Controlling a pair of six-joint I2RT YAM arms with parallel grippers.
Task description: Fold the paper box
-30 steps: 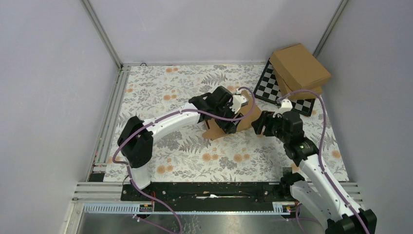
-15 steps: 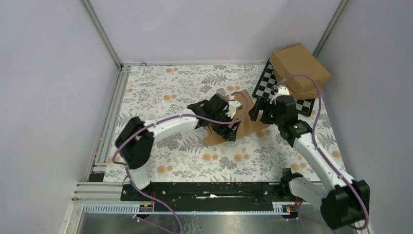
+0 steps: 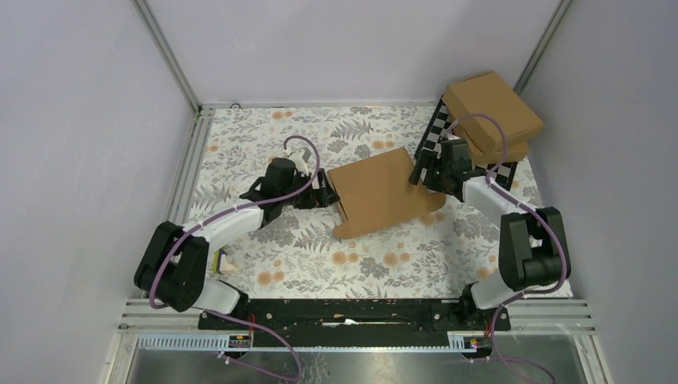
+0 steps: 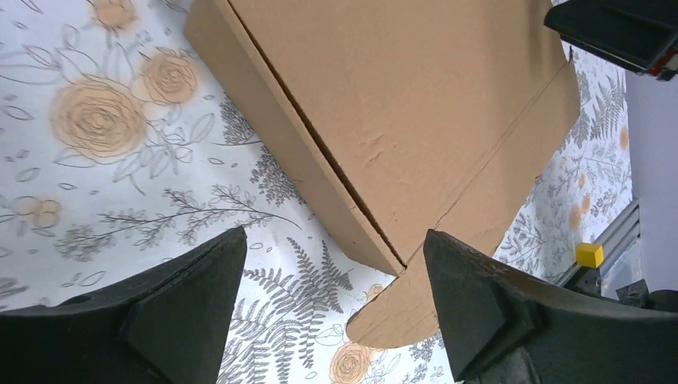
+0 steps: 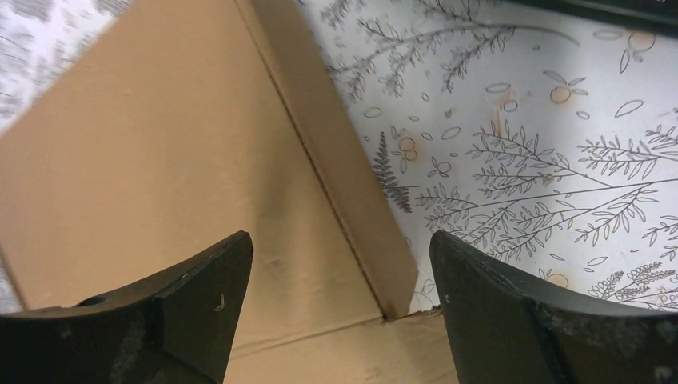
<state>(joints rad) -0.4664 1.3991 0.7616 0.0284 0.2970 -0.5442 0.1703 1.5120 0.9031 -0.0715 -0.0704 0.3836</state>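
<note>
Well, the paper box (image 3: 380, 192) lies low near the middle of the flowered table cloth (image 3: 264, 136), with its lid down. I have one arm on each side of it. The left gripper (image 3: 326, 194) is just beside the left wall of the box, and the right gripper (image 3: 419, 172) is just beside its near right corner. Both have their jaws apart and hold nothing (each wrist camera shows the cardboard beyond the fingers, not between them). Whether a fingertip touches the cardboard, I cannot tell.

I judge that this placing brackets the box, so it will not slide when one side is pushed. The front flap (image 4: 496, 192) lies out flat on the cloth at the near edge, so to me the closing is not finished.

Behind the right arm two ready-made boxes (image 3: 492, 108) are stacked on a checkerboard (image 3: 432, 132) in the far right corner, close to that wrist. This leaves little room to draw back there. A small yellow block (image 4: 589, 254) sits near the table's edge, well apart from the work.
</note>
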